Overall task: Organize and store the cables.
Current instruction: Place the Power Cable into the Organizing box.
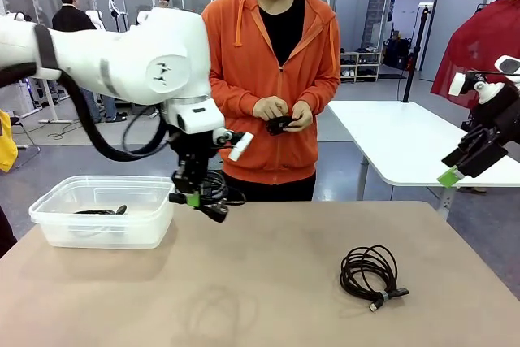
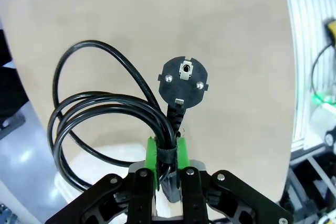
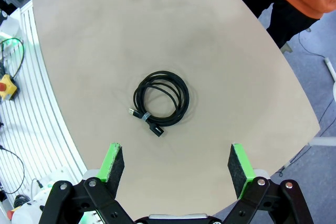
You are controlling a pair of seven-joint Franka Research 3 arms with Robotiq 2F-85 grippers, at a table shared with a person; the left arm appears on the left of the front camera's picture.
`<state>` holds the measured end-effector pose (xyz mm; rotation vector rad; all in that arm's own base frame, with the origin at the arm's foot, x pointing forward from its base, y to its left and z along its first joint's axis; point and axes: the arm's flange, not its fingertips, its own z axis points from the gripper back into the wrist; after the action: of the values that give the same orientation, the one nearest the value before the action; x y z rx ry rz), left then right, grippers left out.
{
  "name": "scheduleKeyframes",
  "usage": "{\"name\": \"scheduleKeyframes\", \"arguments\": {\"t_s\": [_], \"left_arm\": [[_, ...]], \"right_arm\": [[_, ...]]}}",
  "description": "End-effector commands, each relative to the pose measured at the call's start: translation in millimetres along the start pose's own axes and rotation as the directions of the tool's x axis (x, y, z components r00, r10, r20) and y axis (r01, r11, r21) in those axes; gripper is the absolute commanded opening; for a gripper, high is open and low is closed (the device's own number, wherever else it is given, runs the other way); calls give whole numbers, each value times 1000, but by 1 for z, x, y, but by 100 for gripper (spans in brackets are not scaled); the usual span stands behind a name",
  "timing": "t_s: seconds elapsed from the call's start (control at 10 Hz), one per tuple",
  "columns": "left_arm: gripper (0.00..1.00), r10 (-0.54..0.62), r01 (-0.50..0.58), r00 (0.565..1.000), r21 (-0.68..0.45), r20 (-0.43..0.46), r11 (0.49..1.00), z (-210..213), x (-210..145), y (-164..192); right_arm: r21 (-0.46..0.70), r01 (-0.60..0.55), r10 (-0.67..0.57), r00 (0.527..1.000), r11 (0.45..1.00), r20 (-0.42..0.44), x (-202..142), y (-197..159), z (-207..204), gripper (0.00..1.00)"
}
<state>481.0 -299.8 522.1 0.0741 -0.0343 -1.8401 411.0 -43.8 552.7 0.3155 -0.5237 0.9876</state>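
Observation:
My left gripper [image 1: 195, 198] hangs just right of the clear bin [image 1: 57, 232], above the table, shut on a coiled black cable [image 1: 218, 188]. In the left wrist view its green pads [image 2: 151, 157] pinch the coil [image 2: 100, 103] at its tie, and a round two-pin plug [image 2: 182, 80] sticks up. A second cable [image 1: 370, 275] lies coiled on the table at the right; it sits below my right gripper in the right wrist view [image 3: 160, 98]. The right gripper [image 1: 459, 164] is raised at the far right, open and empty, fingers [image 3: 113, 163] wide apart. One cable [image 1: 97, 211] lies in the bin.
A person in an orange hoodie stands at the far side, holding a small black cable [image 1: 280, 124] in both hands. The tan table [image 1: 268, 298] is bare between the bin and the right-hand coil. Another white table [image 1: 406, 140] stands behind on the right.

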Motion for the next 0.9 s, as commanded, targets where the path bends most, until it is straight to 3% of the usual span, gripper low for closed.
{"name": "scheduleKeyframes", "arguments": {"t_s": [0.0,0.5,0.7,0.8], "left_arm": [[0,-14,15,1000,49,-21,999,3,-35,-25],[0,69,-68,998,100,-3,993,25,-132,-41],[0,79,-80,997,104,8,991,25,-152,-43],[0,88,-95,995,131,56,987,25,-156,-44]], "right_arm": [[3,0,0,1000,1000,3,0,0,0,100],[3,0,0,1000,1000,3,0,0,0,100],[3,0,0,1000,1000,3,0,0,0,100],[3,0,0,1000,1000,3,0,0,0,100]]}}
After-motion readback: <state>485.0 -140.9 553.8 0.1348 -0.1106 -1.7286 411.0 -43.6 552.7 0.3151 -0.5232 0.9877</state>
